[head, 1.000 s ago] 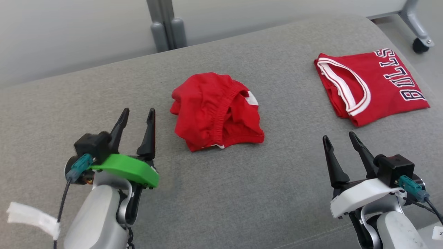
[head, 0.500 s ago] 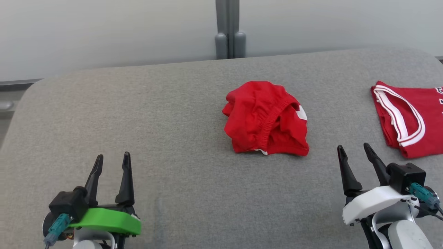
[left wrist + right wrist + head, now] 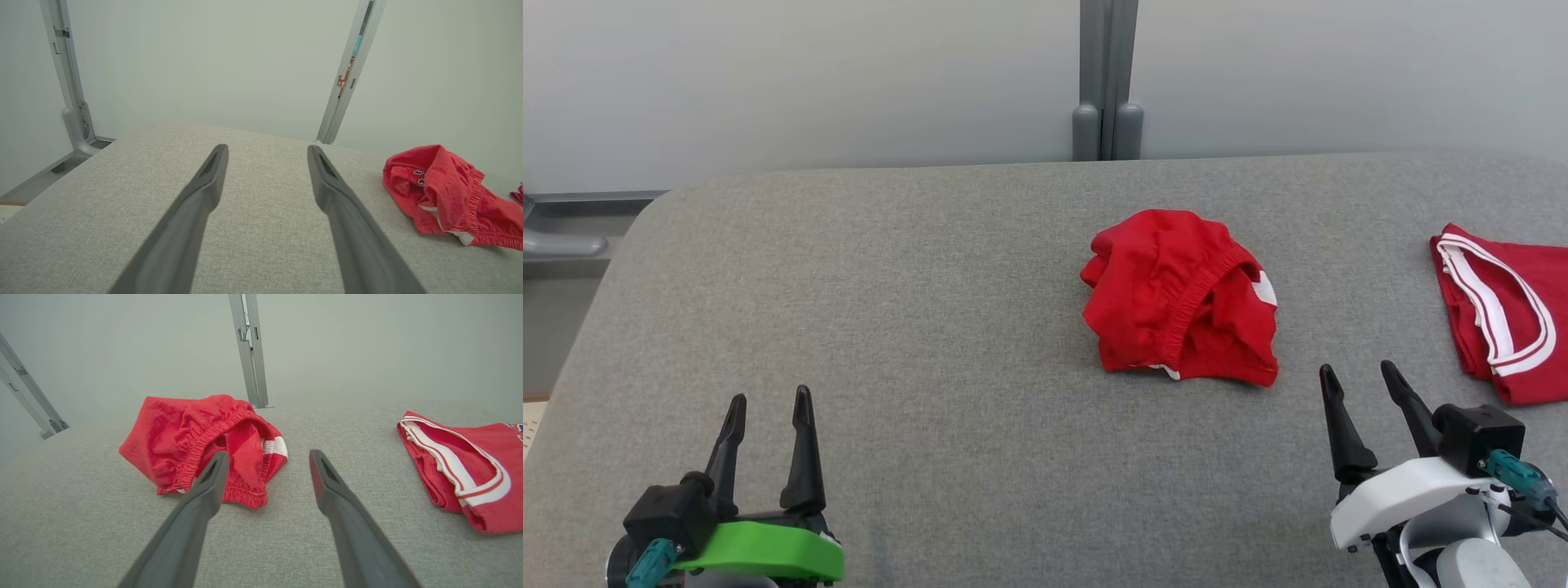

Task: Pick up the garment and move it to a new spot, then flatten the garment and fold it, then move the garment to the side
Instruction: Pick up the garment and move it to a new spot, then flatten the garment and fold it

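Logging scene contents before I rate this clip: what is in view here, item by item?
shorts: 1, red, crumpled on the pad, right of centre
jersey: 1, red with white trim, folded flat at the pad's right edge, apart from the shorts
pad: 1, grey fabric, the work surface under both garments
posts: at least 2, grey, behind the pad against the wall
wall: 1, pale grey, behind the pad
left hand: 1, dark fingers on a green mount, open, over bare pad at lower left, holding nothing
right hand: 1, dark fingers on a white mount, open, at lower right, just short of the shorts, holding nothing
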Controlling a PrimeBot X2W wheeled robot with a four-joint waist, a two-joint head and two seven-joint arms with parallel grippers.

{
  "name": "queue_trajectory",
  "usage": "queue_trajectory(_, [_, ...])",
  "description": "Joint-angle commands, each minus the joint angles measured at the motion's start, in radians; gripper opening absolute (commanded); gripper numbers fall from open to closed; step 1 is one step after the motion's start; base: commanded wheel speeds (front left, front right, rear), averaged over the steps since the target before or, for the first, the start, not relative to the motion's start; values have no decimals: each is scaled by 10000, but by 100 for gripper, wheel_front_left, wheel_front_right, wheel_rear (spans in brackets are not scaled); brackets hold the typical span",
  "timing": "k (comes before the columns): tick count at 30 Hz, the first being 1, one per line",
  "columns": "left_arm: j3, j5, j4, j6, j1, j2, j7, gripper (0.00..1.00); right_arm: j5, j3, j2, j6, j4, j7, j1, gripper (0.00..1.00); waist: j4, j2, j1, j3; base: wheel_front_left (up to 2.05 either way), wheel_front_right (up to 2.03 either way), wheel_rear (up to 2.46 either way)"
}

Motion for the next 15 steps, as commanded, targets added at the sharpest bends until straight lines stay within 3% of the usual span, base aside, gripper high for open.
queue_trajectory(1, [65, 124, -21, -47, 210, -40, -23, 100, -52, -34, -3, -16, -24, 38, 52, 100, -31, -1, 0, 13, 0, 0, 0])
queue_trajectory(15, [194, 177, 116, -267, 44, -186, -24, 100, -97, 183, 33, -16, -4, 14, -192, 100, -185, -1, 0, 175, 0, 0, 0])
